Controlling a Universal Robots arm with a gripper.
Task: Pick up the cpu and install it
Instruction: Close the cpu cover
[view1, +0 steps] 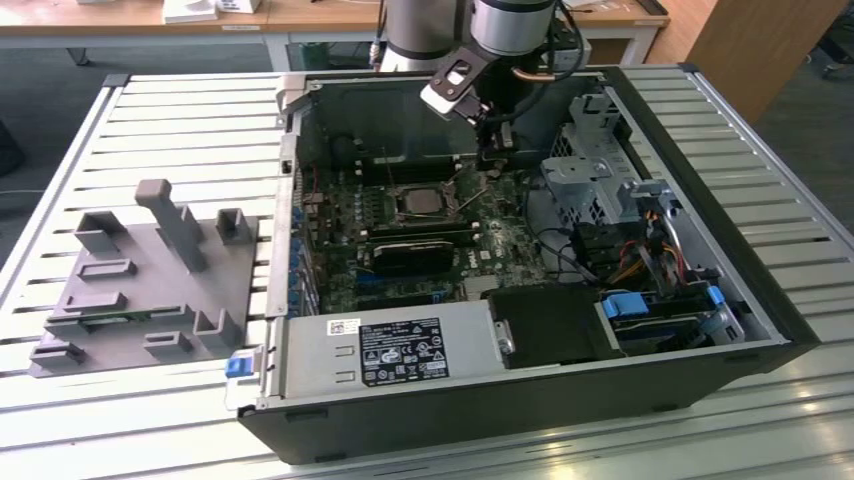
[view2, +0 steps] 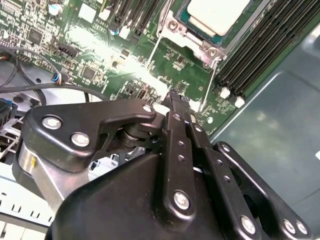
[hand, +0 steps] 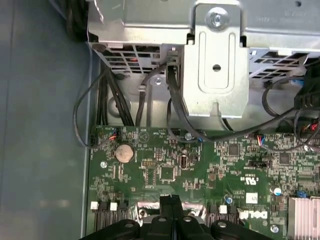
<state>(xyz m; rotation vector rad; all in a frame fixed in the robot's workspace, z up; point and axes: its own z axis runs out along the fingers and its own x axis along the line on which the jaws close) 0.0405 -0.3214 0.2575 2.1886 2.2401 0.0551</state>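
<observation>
The cpu (view1: 424, 203) lies flat inside the socket frame on the green motherboard (view1: 514, 235) of the open computer case. In the second wrist view the cpu (view2: 217, 15) shows a pale shiny top with thin metal levers beside the socket. My gripper (view1: 497, 152) hangs over the board, to the exterior view's right of the socket and apart from the chip. Its black fingers (view2: 176, 107) are pressed together with nothing between them. In the first wrist view the gripper (hand: 170, 201) points at the board's edge near the slots.
A grey fixture tray (view1: 147, 280) with upright posts stands on the slatted table at the exterior view's left. Inside the case are a black block (view1: 420, 255), a power supply (view1: 387, 350), a metal drive cage (hand: 215, 65) and loose cables (hand: 125, 100). Memory slots (view2: 270, 45) flank the socket.
</observation>
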